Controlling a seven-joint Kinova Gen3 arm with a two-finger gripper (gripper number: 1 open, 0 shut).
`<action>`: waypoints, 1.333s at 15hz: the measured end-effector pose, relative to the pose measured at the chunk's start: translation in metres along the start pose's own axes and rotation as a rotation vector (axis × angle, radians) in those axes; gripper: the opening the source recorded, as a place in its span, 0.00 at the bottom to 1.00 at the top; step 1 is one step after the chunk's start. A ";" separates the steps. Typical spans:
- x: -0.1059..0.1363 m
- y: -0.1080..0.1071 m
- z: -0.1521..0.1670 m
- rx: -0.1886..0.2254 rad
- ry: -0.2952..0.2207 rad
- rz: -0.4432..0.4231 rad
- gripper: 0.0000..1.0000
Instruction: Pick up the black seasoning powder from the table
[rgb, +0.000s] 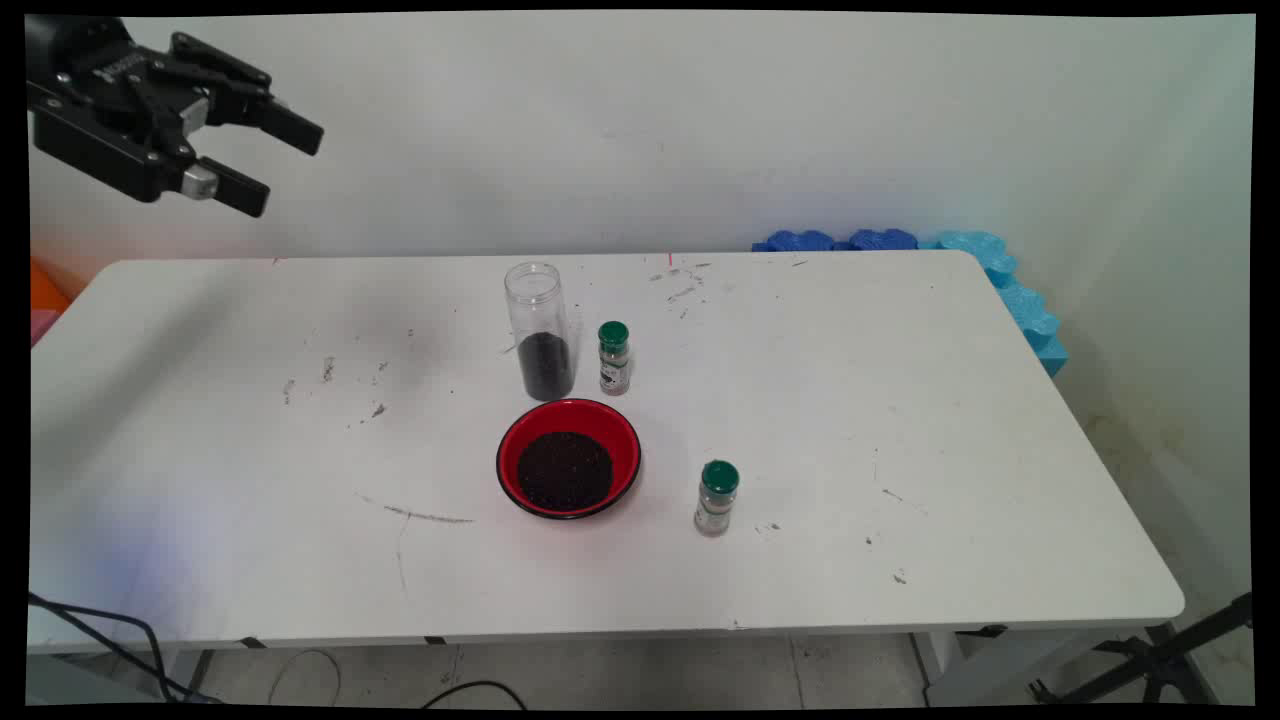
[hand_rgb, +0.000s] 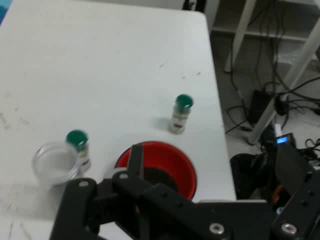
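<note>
Green-capped shaker (rgb: 716, 497) upright beside red bowl (rgb: 568, 458), seemingly apart

Soft, even, bright light, faint shadows on the white table (rgb: 900, 420), hand view slightly blurred.

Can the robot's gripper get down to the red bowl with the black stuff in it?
Probably yes. The gripper hangs open high at the table's left, holding nothing. The red bowl sits open on top; the clear jar and two green-capped bottles stand beside it, not over it.
</note>
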 end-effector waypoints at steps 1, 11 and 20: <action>-0.006 -0.006 -0.002 0.013 -0.001 -0.011 1.00; -0.094 -0.050 0.037 0.218 0.009 -0.184 1.00; -0.126 -0.073 0.149 0.280 -0.014 -0.153 1.00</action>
